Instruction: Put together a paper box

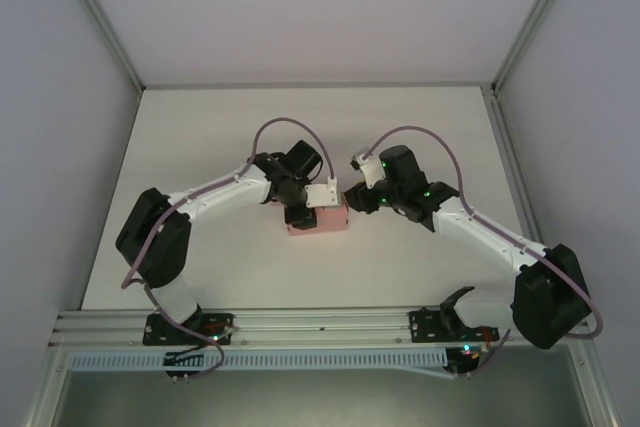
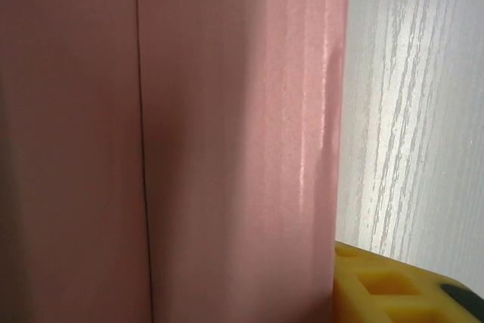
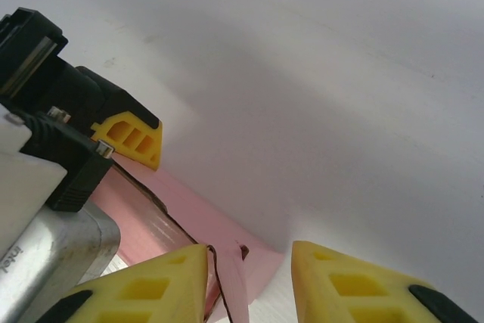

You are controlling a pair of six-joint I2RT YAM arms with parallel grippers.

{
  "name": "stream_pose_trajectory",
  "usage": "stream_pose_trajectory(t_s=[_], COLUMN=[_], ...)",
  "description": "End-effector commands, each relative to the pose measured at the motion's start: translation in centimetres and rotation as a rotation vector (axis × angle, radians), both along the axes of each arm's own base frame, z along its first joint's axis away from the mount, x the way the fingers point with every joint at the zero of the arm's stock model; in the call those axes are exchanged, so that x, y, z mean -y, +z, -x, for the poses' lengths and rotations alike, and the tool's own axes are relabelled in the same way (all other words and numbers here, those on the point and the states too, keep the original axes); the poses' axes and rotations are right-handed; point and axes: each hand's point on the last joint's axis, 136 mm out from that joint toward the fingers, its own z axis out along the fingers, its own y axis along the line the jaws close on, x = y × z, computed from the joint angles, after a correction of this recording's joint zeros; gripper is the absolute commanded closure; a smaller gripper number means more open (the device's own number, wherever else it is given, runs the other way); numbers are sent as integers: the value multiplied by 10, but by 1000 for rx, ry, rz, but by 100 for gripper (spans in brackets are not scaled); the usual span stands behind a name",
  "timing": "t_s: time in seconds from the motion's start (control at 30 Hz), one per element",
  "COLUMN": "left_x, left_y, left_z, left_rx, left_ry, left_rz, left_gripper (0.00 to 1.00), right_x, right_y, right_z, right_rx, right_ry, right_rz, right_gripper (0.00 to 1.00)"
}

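The pink paper box (image 1: 317, 219) lies on the white table between both arms. My left gripper (image 1: 305, 205) is over its left end. In the left wrist view the pink card (image 2: 227, 141) sits close to the lens and rests against one yellow finger (image 2: 393, 289), hiding the other. From the right wrist view, a left-gripper finger (image 3: 132, 138) sits at the box's far edge (image 3: 197, 202). My right gripper (image 3: 249, 285) is open at the box's right end (image 1: 352, 197), and a thin pink flap (image 3: 231, 277) stands up between its fingers, close to the left one.
The white table (image 1: 420, 127) stretches away behind and to both sides of the box. Grey walls and metal corner posts (image 1: 105, 27) enclose it. An aluminium rail (image 1: 320, 325) with the arm bases runs along the near edge.
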Motion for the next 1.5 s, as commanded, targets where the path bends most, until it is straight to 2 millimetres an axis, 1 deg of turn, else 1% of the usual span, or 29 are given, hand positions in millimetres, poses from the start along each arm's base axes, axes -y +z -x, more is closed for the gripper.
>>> stream_pose_trajectory(t_s=[0.0,0.13,0.2,0.27,0.33,0.47,0.57,0.67,0.73,0.8,0.93,1.03,1.1,1.23,1.33,1.47], left_x=[6,8,9,7,7,6,7,8,9,10,12,13,13,15,14,12], left_y=[2,7,9,7,5,2,3,1,-1,-2,-1,-1,0,0,-2,-2], left_z=[6,6,5,5,4,3,0,-5,-7,-7,-8,-9,-9,-9,-9,-9], left_rx=[-19,-28,-27,-31,-37,-45,-41,-38,-43,-47,-45,-44,-43,-39,-45,-42], left_ry=[-37,-48,-51,-48,-43,-33,-22,2,8,9,16,18,15,16,20,22], left_rz=[46,77,83,76,70,57,51,37,32,35,45,48,52,58,53,46], left_gripper=[53,52,52,52,52,52,52,52,53,53,53,53,53,53,54,54], right_x=[-6,-7,-6,-6,-5,-1,-3,-10,-15,-15,-19,-14,-13,-14,-10,-9], right_y=[2,-1,-4,-7,-8,-6,2,9,8,1,-4,-12,-18,-24,-36,-37], right_z=[3,5,5,6,4,-1,-3,-3,0,0,-4,-7,-5,-2,5,13], right_rx=[-22,-43,-55,-71,-72,-61,-82,-153,-204,-226,-246,-198,-160,-80,-41,43], right_ry=[18,25,18,26,18,-22,-58,-92,-107,-152,-225,-271,-251,-223,-198,-154], right_rz=[-25,-26,-12,-6,2,14,-17,-85,-114,-126,-213,-181,-157,-199,-160,-175], right_gripper=[67,71,71,69,70,85,88,92,96,98,98,99,98,98,99,100])
